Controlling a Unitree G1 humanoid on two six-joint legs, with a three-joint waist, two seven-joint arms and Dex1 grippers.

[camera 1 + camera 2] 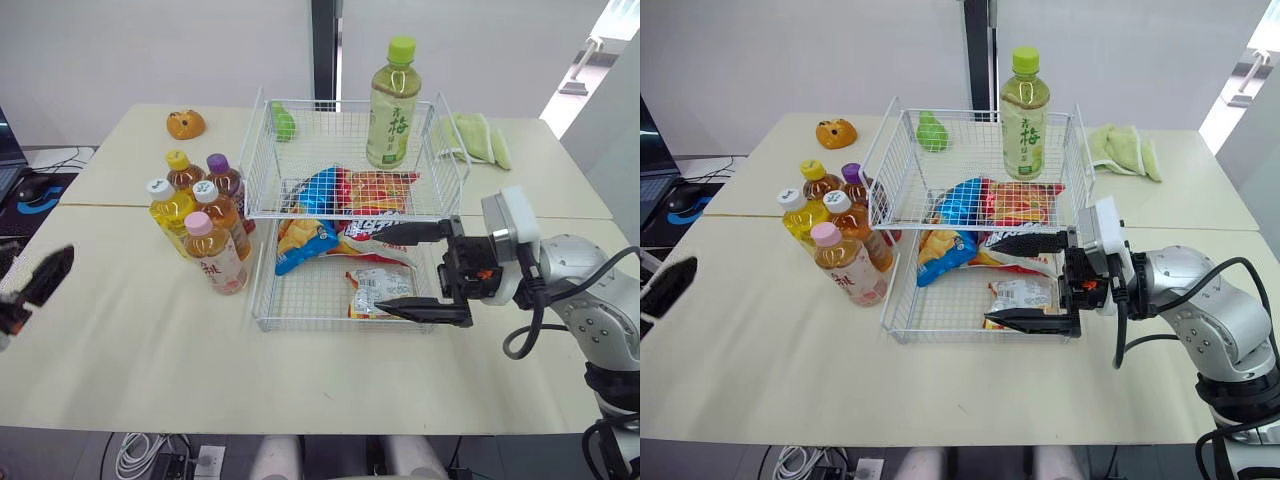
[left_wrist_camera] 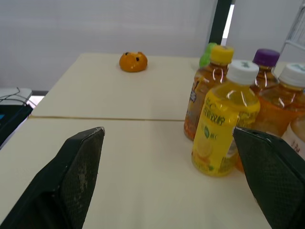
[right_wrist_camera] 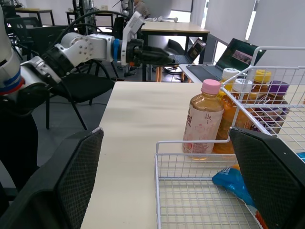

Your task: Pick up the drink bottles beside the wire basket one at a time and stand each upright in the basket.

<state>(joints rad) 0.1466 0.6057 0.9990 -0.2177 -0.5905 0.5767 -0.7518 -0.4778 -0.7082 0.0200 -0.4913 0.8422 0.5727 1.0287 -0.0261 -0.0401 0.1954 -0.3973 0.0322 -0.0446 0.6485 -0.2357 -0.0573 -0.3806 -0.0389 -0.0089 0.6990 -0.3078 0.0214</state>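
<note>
The left hand (image 2: 167, 131) is open and empty; five bottles (image 1: 205, 220) stand on the surface (image 1: 150, 340) ahead of it, beside the wire basket (image 1: 258, 160). The right hand (image 1: 380, 272) is open at the basket's edge, and a green bottle (image 1: 393, 90) stands upright beyond it.

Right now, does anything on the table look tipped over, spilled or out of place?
Nothing spilled or tipped. The five bottles beside the wire basket stand upright, as does the green bottle inside it. Only the snack packets lie in a loose heap on its floor.

Bright even light, faint soft shadows
</note>
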